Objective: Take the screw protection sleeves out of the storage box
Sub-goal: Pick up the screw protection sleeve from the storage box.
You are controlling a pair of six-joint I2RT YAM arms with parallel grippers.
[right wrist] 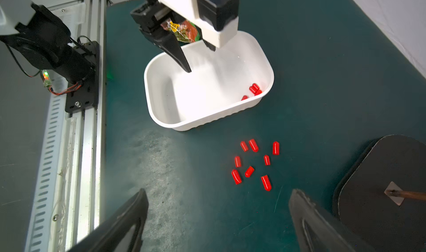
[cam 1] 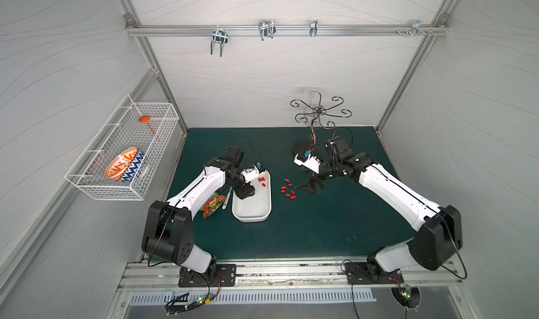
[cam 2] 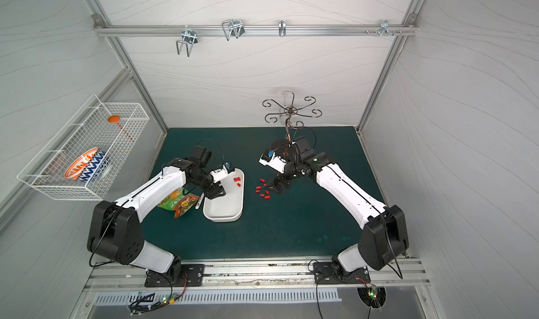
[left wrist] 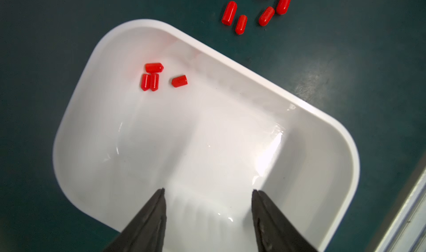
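4 cyl. caps (left wrist: 152,81) in glossy tray (left wrist: 207,135)

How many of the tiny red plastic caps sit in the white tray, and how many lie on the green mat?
Tiny red plastic caps inside the shallow white plastic tray: 4
Tiny red plastic caps on the dark green mat: 8
Total: 12

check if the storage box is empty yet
Not empty: four red sleeves lie in one corner of the storage box.
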